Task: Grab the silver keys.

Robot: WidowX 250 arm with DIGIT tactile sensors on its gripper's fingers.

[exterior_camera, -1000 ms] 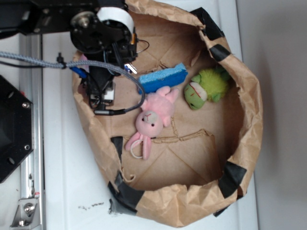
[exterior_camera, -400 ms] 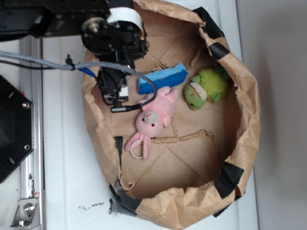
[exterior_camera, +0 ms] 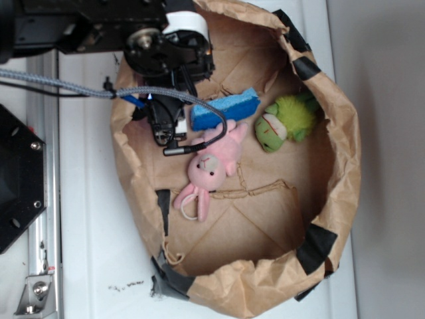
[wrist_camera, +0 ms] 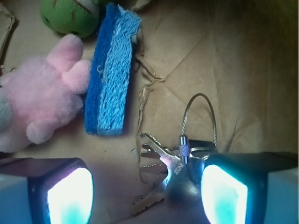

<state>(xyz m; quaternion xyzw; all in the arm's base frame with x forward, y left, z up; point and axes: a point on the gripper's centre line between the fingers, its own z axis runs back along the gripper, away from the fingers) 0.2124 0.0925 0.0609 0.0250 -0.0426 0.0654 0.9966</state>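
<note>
Keys [wrist_camera: 170, 175] lie flat on the bag floor [wrist_camera: 233, 70] between the spread fingers of the gripper [wrist_camera: 147, 189], nearer the right pad [wrist_camera: 224, 193], so closing may push them sideways or pinch only the wire ring [wrist_camera: 198, 119]; sponge [wrist_camera: 110, 70] sits clear ahead-left.

Arm reaches in from upper left in the exterior view, wrist pointing down. Gripper [wrist_camera: 147, 189] spread wide in the wrist view; both fingers [wrist_camera: 70, 193] lit cyan on their inner faces, nothing clamped between them.
</note>
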